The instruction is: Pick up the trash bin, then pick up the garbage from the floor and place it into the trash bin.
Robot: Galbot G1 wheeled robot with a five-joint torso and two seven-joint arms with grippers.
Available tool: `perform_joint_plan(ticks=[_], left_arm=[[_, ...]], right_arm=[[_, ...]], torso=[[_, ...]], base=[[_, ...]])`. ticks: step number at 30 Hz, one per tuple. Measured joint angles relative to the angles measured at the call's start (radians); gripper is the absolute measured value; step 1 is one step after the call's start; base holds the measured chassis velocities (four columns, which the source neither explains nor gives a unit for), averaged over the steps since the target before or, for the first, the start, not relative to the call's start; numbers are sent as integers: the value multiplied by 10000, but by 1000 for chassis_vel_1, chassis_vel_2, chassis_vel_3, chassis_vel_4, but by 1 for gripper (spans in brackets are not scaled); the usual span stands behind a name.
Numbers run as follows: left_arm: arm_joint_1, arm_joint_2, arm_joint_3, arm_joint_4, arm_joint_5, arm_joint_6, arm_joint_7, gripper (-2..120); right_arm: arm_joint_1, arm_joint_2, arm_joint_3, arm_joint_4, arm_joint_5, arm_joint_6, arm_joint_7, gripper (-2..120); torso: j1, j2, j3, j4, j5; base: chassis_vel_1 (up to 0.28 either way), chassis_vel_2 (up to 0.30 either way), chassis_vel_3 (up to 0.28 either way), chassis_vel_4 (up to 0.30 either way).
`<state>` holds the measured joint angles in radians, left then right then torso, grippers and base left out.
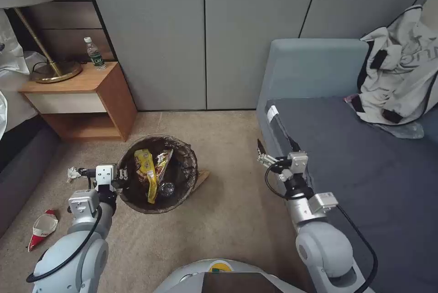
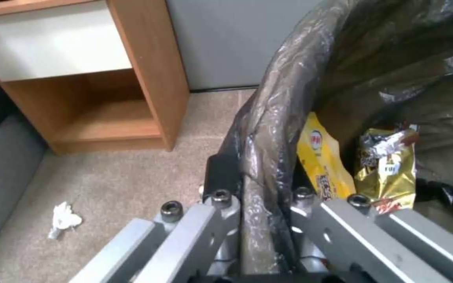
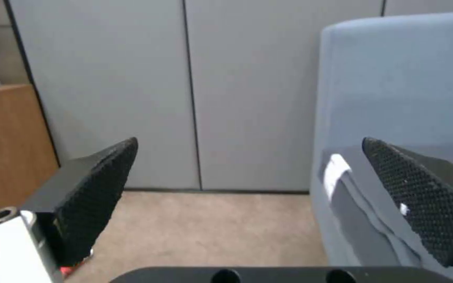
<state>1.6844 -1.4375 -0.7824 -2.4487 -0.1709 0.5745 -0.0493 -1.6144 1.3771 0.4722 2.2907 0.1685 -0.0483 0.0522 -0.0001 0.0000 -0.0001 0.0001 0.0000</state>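
On the carpet, centre-left, we've got the left gripper (image 1: 122,175) clamped on the trash bin (image 1: 182,183) rim so the mouth faces up; right gripper (image 1: 261,156) parked spread and empty by the sofa (image 1: 365,170); tissue (image 1: 73,173) lies left.

Both arms are silver-grey with fat rounded joint housings, boxy white-grey wrist blocks and a black cable looped along each — left arm (image 1: 77,243), right arm (image 1: 319,233). Left gripper (image 1: 122,175) shows flat grey metal linkage bars with dark socket-head screws at the pivots; right gripper (image 1: 262,154) has black fingers (image 3: 92,196) with dimpled grip pads. The torso top (image 1: 219,277) is pale grey with a yellow-green round mark and a dark panel.
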Motion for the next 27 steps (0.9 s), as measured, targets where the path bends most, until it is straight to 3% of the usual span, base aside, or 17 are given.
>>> perform_joint_plan(ticks=[7,27], left_arm=[[10,24,-19,-32,-3,59,4,4],[9,70,-114,-83,-9,252,106,4]], right_arm=[[-742,33,61,-74,-388,664,131,100],[-1228,16,207,-107,-468,995,228,100]], torso=[[0,0,0,-2,0],[1,0,1,-3,1]], base=[[0,0,0,0],[0,0,0,0]])
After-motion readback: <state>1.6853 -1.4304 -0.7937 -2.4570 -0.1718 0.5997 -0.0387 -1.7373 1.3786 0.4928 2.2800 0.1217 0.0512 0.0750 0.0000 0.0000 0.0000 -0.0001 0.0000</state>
